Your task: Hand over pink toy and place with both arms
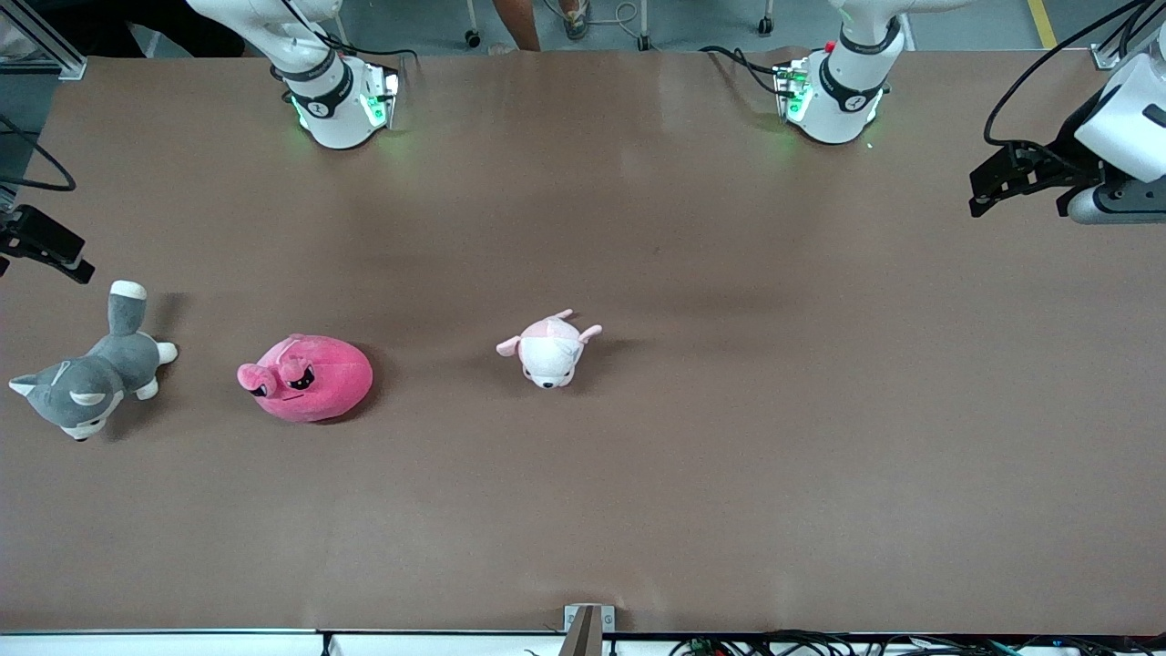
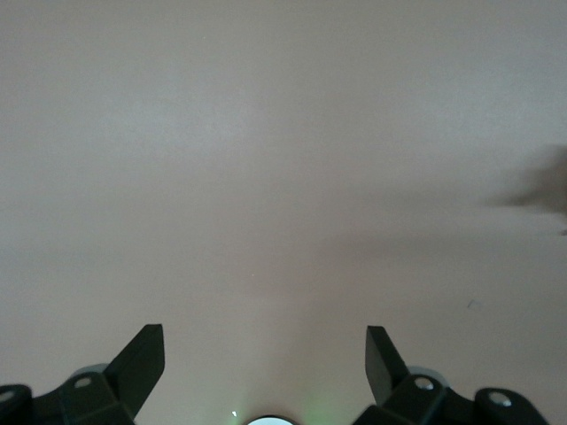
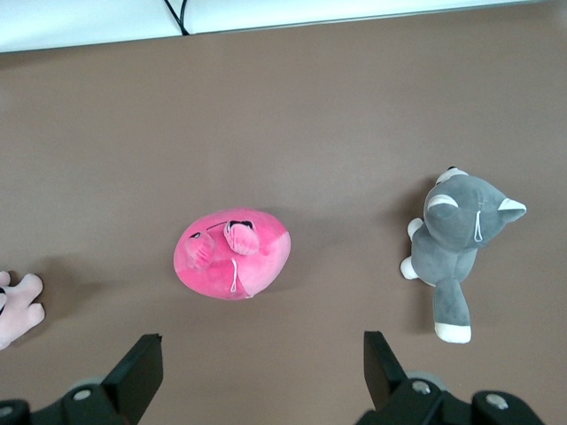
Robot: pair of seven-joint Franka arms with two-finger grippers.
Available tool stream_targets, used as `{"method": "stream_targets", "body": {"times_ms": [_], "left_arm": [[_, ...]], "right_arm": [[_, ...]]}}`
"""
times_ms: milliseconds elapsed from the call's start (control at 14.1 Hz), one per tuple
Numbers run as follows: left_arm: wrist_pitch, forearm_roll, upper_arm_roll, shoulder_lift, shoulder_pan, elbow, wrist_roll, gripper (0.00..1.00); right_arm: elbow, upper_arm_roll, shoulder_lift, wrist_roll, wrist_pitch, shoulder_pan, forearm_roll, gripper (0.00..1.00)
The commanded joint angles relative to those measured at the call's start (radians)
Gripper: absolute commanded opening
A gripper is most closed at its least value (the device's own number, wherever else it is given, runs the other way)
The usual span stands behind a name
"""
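Observation:
The pink toy (image 1: pixel 305 378) is a round hot-pink plush with black angry eyes, lying on the brown table (image 1: pixel 729 474) toward the right arm's end. It also shows in the right wrist view (image 3: pixel 232 253). My right gripper (image 3: pixel 263 345) is open and empty, high above the table, apart from the toy. Only its black tip (image 1: pixel 50 248) shows at the front view's edge. My left gripper (image 1: pixel 1011 187) is open and empty in the air over the left arm's end of the table. The left wrist view (image 2: pixel 266 341) shows only bare table under it.
A grey-and-white plush dog (image 1: pixel 91 374) lies beside the pink toy, at the right arm's end, and shows in the right wrist view (image 3: pixel 456 243). A small pale pink-and-white plush (image 1: pixel 549 349) lies near the table's middle. My arm bases stand at opposite ends of the table.

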State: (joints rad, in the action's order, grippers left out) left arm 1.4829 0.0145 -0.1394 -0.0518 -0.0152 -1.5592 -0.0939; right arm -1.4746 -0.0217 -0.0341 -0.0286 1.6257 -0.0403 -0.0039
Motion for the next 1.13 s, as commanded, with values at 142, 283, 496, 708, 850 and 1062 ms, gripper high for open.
{"method": "stream_targets", "body": {"times_ms": [142,283,496,708,850,1062], "left_arm": [[-0.021,-0.011,-0.003,-0.013,-0.005,0.007,0.025,1.00],[-0.032,-0.010,-0.005,-0.013,-0.005,0.008,0.026,1.00],[-0.033,-0.011,-0.005,-0.011,-0.005,0.018,0.026,1.00],[-0.038,-0.011,-0.005,-0.011,-0.005,0.018,0.028,1.00],[-0.039,-0.011,-0.005,-0.010,-0.005,0.018,0.028,1.00],[-0.041,-0.011,-0.005,-0.010,-0.005,0.016,0.026,1.00]], "right_arm": [[-0.093,0.002,0.068,0.044,0.022,-0.007,-0.019,1.00],[-0.107,0.002,0.071,0.056,0.034,-0.006,-0.019,1.00],[-0.209,0.003,0.129,0.055,0.094,-0.003,-0.019,1.00],[-0.227,0.005,0.144,0.053,0.080,-0.004,-0.019,1.00],[-0.225,0.003,0.146,0.053,0.065,-0.006,-0.019,1.00],[-0.225,0.003,0.144,0.055,0.060,-0.007,-0.019,1.00]]}}
